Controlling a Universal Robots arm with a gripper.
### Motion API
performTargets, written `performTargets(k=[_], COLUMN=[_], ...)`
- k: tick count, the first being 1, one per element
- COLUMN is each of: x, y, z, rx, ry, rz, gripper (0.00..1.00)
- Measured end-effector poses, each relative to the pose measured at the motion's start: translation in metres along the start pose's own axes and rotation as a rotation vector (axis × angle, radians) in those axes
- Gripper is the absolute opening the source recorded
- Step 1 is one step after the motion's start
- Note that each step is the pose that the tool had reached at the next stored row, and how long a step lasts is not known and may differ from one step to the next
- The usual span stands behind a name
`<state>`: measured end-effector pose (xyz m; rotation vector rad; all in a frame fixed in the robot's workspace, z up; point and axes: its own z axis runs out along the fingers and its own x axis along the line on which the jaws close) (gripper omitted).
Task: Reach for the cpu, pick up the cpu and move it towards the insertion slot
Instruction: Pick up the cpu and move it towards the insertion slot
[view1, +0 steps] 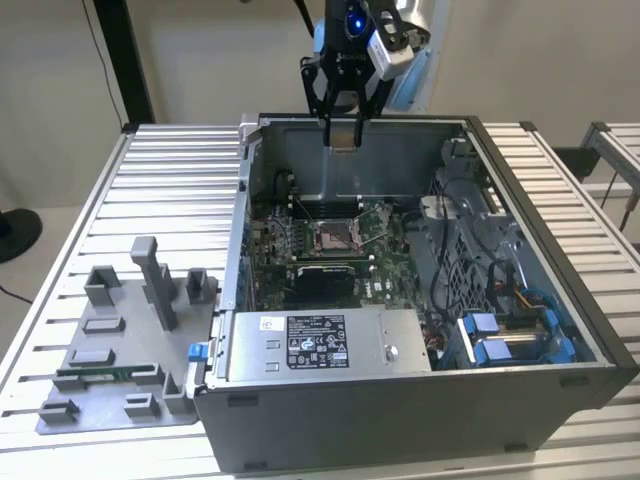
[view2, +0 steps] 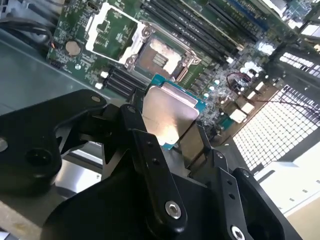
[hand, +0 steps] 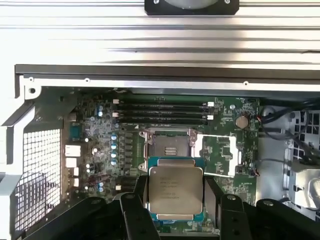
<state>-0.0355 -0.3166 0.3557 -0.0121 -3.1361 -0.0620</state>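
Observation:
My gripper (view1: 343, 135) hangs above the back wall of the open computer case (view1: 520, 190), shut on the cpu (view1: 343, 146). In both wrist views the cpu (hand: 175, 192) (view2: 167, 117) shows its pale silver face and thin greenish edge, clamped between the two black fingers (hand: 136, 192). The insertion slot (view1: 333, 237) lies on the motherboard below, a square socket with a metal frame and dark centre. It also appears in both wrist views (hand: 167, 147) (view2: 157, 57), with its metal cover swung open beside it. The cpu is well above the slot, apart from it.
A grey plastic tray (view1: 120, 400) with upright blocks and a thin green memory stick (view1: 100, 373) lies at the exterior view's left. Inside the case are the power supply (view1: 320, 345), cables (view1: 450, 270), blue drive caddies (view1: 510, 340) and memory slots (hand: 160, 112).

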Motion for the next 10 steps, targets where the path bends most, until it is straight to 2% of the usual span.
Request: performTargets(k=[10], x=[0.0000], y=[0.0014], z=[0.0004], rx=[0.0000], ry=[0.0001], rz=[0.000], gripper=[0.00])
